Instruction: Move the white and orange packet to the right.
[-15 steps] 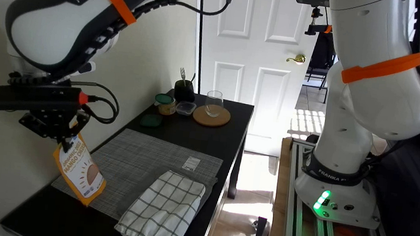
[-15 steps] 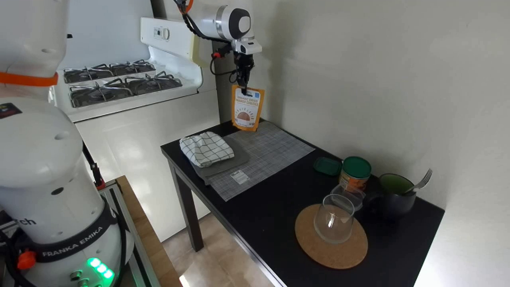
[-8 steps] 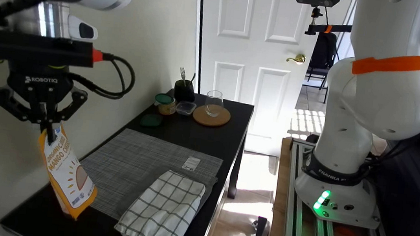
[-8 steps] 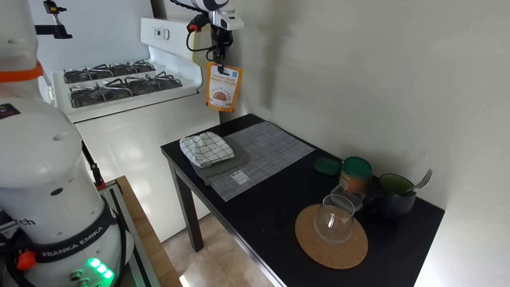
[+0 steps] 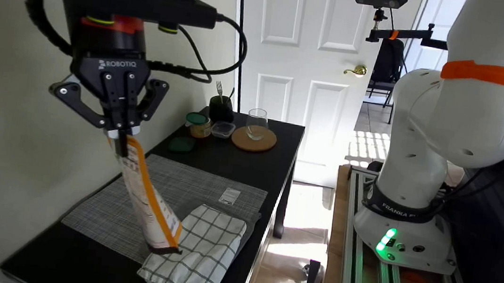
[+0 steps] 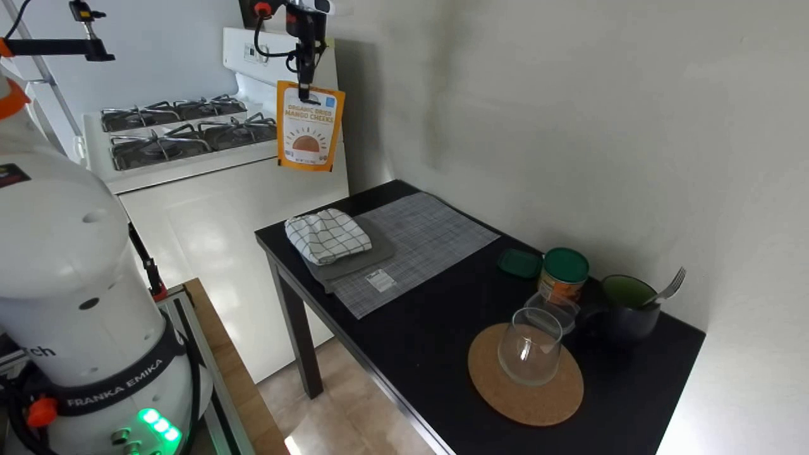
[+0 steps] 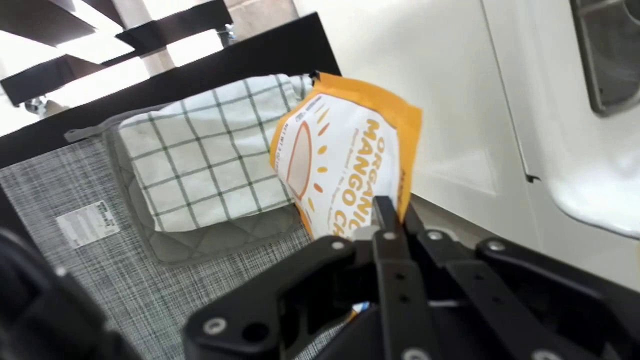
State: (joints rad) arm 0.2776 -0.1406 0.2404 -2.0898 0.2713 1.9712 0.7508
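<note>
In an exterior view, the gripper [image 5: 122, 145] is pinching the packet [image 5: 146, 196] by its top edge. The packet is up in the air and hangs on a slant. We see mostly its thin side, so its picture is hard to make out. Its bottom end shows in front of the folded, checked cloth [image 5: 206, 250]. A gray mat [image 5: 200, 183] lies on the black table [image 5: 231, 160]. Farther back on the table, a glass [image 5: 257, 121] stands on a round board [image 5: 249, 146]. Near them are a tub [image 5: 200, 128], a clear box [image 5: 223, 129] and a dark mug [image 5: 221, 109] with a fork [image 5: 219, 86] in it.

In an exterior view that has the stove [image 6: 234, 208] in it, the packet hangs in front of the stove, with its front turned to us. It has an orange edge, a white middle and a brown half circle with little rays. The gripper holds it at the top. The cloth sits on a gray pad [image 6: 378, 243], which lies partly on the mat. A green lid [image 6: 519, 263] lies flat on the table, near the tub. Green lights [image 6: 161, 425] glow on the robot's base [image 6: 101, 422].

In the wrist view, the two fingers [image 7: 387, 215] are close together, with the top of the packet caught between them. The packet is tilted and curved a bit, and it hides one end of the cloth. Part of the white stove shows on the right. A small white label [image 7: 90, 224] is on the mat, near the pad.
</note>
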